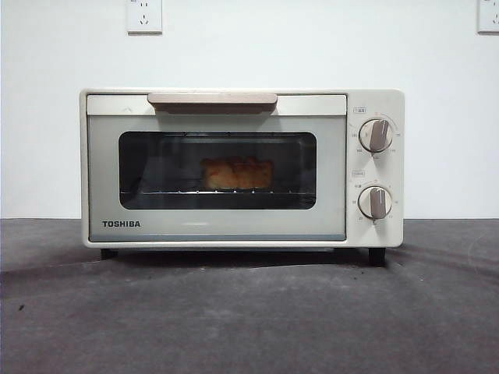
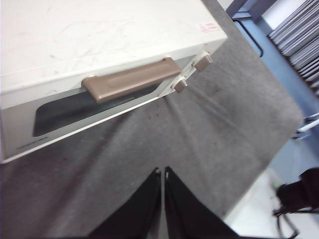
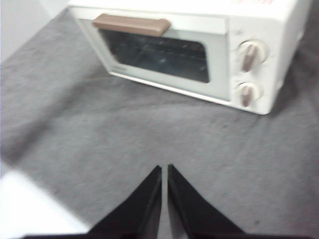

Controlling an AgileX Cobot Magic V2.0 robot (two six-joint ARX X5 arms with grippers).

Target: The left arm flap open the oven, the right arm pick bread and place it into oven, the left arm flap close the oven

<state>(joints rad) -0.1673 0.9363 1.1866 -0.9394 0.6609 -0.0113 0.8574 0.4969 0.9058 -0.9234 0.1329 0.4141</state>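
The cream-white TOSHIBA oven (image 1: 242, 167) stands on the dark grey table with its door closed. Through the dark window the golden-orange bread (image 1: 237, 174) rests on the wire rack inside. The beige-brown handle (image 1: 212, 100) runs along the door's top. From above, my left gripper (image 2: 163, 171) hangs shut and empty over the mat, in front of the oven (image 2: 99, 45) and its handle (image 2: 130, 79). My right gripper (image 3: 164, 168) is shut and empty too, well back from the oven (image 3: 199, 45), whose closed door shows in that view. Neither arm appears in the front view.
Two knobs (image 1: 376, 135) sit on the oven's right panel. Wall sockets (image 1: 144, 15) are on the white wall behind. Grey mat (image 1: 249, 319) spreads in front of the oven. The left wrist view shows the table's edge and floor (image 2: 294, 149) beyond.
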